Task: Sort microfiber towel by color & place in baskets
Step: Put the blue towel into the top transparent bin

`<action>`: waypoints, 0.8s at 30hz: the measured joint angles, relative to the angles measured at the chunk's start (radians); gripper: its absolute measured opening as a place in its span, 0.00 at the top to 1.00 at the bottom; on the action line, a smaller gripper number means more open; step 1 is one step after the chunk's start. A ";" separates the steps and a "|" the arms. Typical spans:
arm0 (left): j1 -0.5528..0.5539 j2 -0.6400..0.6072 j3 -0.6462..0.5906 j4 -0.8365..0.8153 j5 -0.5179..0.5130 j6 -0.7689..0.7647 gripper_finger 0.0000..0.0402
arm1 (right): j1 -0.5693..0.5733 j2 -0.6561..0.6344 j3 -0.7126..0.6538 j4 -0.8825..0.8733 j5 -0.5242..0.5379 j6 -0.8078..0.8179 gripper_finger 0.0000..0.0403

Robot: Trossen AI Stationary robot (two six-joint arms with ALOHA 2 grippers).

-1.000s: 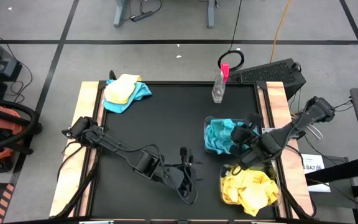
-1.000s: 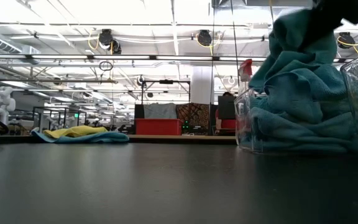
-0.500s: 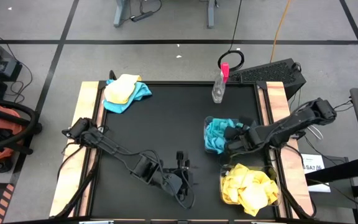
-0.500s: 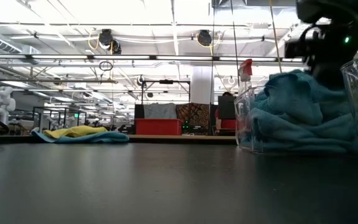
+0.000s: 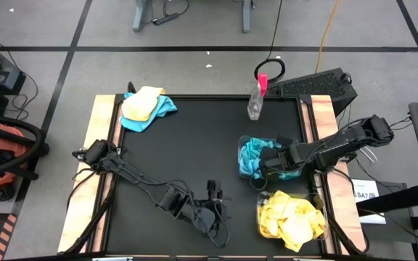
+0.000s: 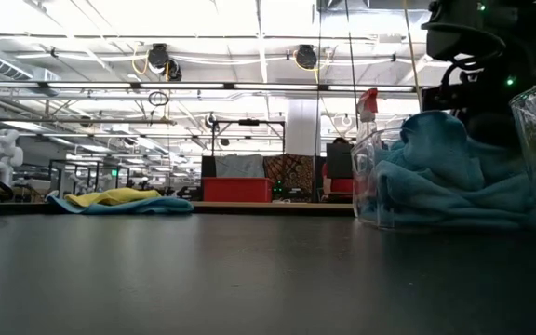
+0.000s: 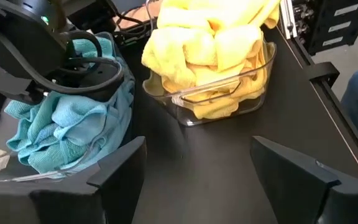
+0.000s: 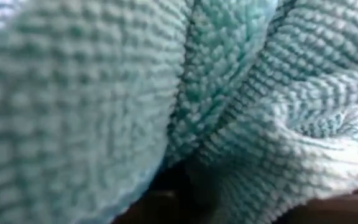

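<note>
The right gripper (image 5: pixel 265 165) is pressed down into the teal towels (image 5: pixel 254 156) in the clear basket (image 5: pixel 242 142) near the table's right edge. Whether its fingers are apart or together on the cloth cannot be told: in the right wrist view teal towel weave (image 8: pixel 229 93) fills nearly everything. The right arm reaches in from the right edge, low and nearly level, its wrist over the basket's right rim.

The second basket (image 5: pixel 262 214), heaped with yellow towels (image 5: pixel 290 221), sits just beside the first, in the near right corner. A narrow strip of bare table separates the two.

The left gripper (image 5: pixel 215 197) hovers near the table's near edge, about mid-width, fingers (image 7: pixel 120 171) spread wide apart and holding nothing. Its arm runs low across the table from the left edge. Open black surface lies between it and both baskets.

A yellow towel on a teal one (image 5: pixel 146 106) lies in the far left corner, well apart from both arms. A spray bottle (image 5: pixel 256 98) with a pink top stands at the far edge.

The left wrist view shows both baskets side by side, with the right arm's dark body over the teal pile. The low view shows the teal heap (image 6: pixel 445 177) rising above its basket's wall.
</note>
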 joint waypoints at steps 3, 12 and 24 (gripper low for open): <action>0.000 0.003 0.000 -0.002 0.002 0.000 0.27 | 0.002 -0.014 -0.001 -0.005 -0.006 0.001 0.83; 0.000 0.003 0.000 -0.001 0.002 0.000 0.27 | 0.003 -0.144 0.018 -0.018 -0.110 0.007 0.54; 0.000 0.003 0.000 -0.001 0.003 0.001 0.27 | 0.075 -0.319 0.105 -0.134 -0.140 0.061 0.48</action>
